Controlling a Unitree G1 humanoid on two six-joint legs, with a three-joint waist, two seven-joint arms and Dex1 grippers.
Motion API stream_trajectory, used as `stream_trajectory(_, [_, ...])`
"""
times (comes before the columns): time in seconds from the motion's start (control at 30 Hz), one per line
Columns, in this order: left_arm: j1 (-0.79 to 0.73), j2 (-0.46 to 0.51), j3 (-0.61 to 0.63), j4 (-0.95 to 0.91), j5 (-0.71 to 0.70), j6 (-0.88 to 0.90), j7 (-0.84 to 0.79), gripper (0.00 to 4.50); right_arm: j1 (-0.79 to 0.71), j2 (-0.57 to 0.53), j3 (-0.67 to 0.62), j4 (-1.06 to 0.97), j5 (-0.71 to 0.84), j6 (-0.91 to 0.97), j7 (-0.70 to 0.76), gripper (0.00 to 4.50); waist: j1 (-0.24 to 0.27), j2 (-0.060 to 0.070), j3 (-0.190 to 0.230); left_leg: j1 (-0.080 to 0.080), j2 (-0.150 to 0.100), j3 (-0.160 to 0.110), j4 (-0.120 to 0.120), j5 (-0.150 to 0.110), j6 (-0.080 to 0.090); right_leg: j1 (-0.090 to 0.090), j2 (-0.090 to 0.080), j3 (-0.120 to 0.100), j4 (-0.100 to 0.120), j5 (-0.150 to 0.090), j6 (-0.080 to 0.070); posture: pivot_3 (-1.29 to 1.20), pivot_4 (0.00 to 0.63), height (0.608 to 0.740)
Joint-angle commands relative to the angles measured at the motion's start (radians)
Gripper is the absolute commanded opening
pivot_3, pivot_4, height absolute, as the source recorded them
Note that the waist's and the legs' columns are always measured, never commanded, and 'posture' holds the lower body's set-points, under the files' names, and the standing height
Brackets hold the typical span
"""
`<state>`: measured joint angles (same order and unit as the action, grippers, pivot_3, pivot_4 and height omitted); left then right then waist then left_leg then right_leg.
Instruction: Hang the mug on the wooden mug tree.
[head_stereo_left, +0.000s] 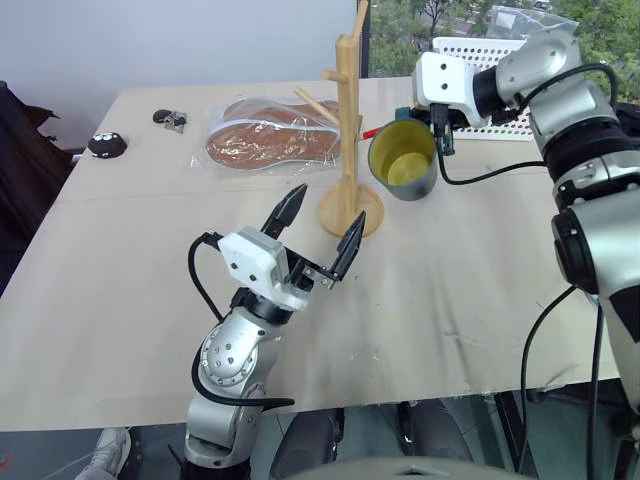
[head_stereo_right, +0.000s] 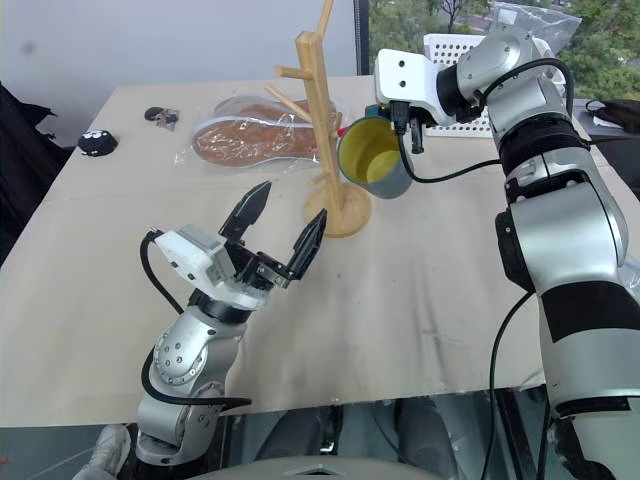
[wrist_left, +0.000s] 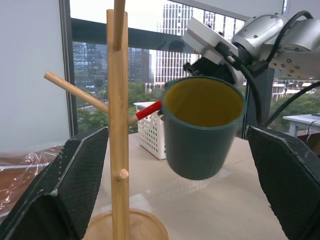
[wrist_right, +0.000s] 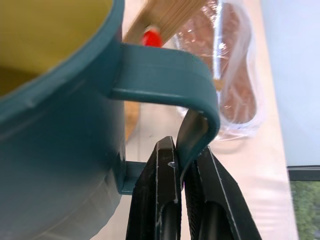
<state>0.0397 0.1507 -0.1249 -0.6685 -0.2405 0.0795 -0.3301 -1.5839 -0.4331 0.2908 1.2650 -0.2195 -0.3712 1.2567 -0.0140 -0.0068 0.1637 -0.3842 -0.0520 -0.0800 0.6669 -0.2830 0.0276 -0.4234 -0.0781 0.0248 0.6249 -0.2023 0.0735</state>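
My right gripper (wrist_right: 181, 165) pinches the small teal-blue, yellow-lined mug (head_stereo_left: 404, 160) by its handle beside the tall light-wood mug tree's (head_stereo_left: 348, 130) red-tipped peg (left gripper (head_stereo_left: 318, 222) open, idle); thin grip could twist, missing peg.

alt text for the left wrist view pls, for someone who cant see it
A teal-blue mug with a yellow inside hangs in the air, held from behind by the right pincer, its rim beside the red-tipped peg of the wooden mug tree. The left pincer's two black fingers stand open at either side, with a white perforated basket on the table behind.
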Motion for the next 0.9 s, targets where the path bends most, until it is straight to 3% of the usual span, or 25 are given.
stream_trajectory(0.03, [-0.013, 0.005, 0.008, -0.026, -0.017, -0.002, 0.003, 4.5, -0.048, 0.015, -0.038, -0.013, 0.015, 0.018, -0.016, 0.04, -0.001, 0.0, 0.0, 0.0, 0.0, 0.0, 0.0, 0.0, 0.0, 0.0, 0.0, 0.0, 0.0, 0.0, 0.0, 0.0, 0.15, 0.74])
stream_trajectory(0.07, [-0.012, 0.006, 0.008, -0.028, -0.017, 0.0, 0.003, 4.5, -0.048, 0.019, -0.041, -0.014, 0.017, 0.022, -0.014, 0.04, -0.001, 0.0, 0.0, 0.0, 0.0, 0.0, 0.0, 0.0, 0.0, 0.0, 0.0, 0.0, 0.0, 0.0, 0.0, 0.0, 0.15, 0.74])
stream_trajectory(0.17, [-0.018, 0.008, 0.011, -0.031, -0.021, 0.009, 0.005, 4.5, -0.05, 0.028, -0.055, -0.014, 0.019, 0.039, -0.035, 0.87, -0.001, 0.0, 0.0, 0.0, 0.0, 0.0, 0.0, 0.0, 0.0, 0.0, 0.0, 0.0, 0.001, 0.0, 0.0, 0.0, 0.15, 0.74])
stream_trajectory(0.4, [-0.003, 0.015, 0.004, -0.05, -0.033, 0.031, 0.01, 4.5, -0.072, -0.016, -0.14, -0.015, 0.064, 0.16, -0.06, 4.02, 0.001, 0.0, 0.0, 0.0, 0.0, 0.0, 0.0, 0.0, 0.0, 0.0, 0.0, 0.0, 0.0, 0.0, 0.0, 0.0, 0.15, 0.74])
stream_trajectory(0.53, [0.039, 0.067, 0.041, -0.071, -0.098, 0.088, -0.026, 4.5, 0.008, -0.119, -0.218, -0.076, 0.128, 0.248, -0.052, 4.08, 0.006, 0.0, 0.0, -0.001, 0.0, -0.001, 0.0, 0.0, 0.0, 0.0, 0.0, -0.001, 0.0, 0.0, 0.0, 0.0, 0.15, 0.74])
stream_trajectory(0.6, [0.079, 0.119, 0.053, -0.075, -0.144, 0.13, -0.065, 4.5, 0.146, -0.168, -0.27, -0.24, 0.205, 0.354, 0.002, 4.08, 0.007, -0.001, -0.001, -0.001, 0.0, -0.002, 0.0, 0.0, 0.0, 0.0, 0.0, -0.002, -0.001, 0.0, 0.0, 0.0, 0.15, 0.74])
stream_trajectory(0.67, [0.122, 0.161, 0.07, -0.083, -0.206, 0.186, -0.088, 4.5, 0.365, -0.199, -0.341, -0.55, 0.321, 0.529, 0.011, 4.08, 0.008, -0.001, -0.001, -0.001, 0.0, -0.003, 0.0, 0.0, 0.0, 0.001, 0.0, -0.003, -0.002, 0.0, 0.0, 0.0, 0.15, 0.74])
stream_trajectory(0.77, [0.199, 0.215, 0.117, -0.097, -0.182, 0.224, -0.07, 4.5, 0.84, -0.164, -0.495, -1.141, 0.522, 0.8, -0.121, 4.08, 0.003, 0.001, -0.001, -0.002, 0.001, -0.003, 0.001, 0.0, 0.001, 0.001, -0.001, -0.002, 0.0, 0.0, 0.0, 0.0, 0.15, 0.74])
stream_trajectory(0.9, [0.307, 0.272, 0.187, -0.125, -0.234, 0.29, -0.086, 4.5, 1.322, -0.084, -0.591, -1.568, 0.648, 0.966, -0.28, 4.08, 0.009, 0.008, -0.005, -0.011, 0.002, -0.006, -0.001, -0.002, -0.002, -0.009, -0.001, -0.002, 0.002, -0.001, -0.001, 0.0, 0.15, 0.74])
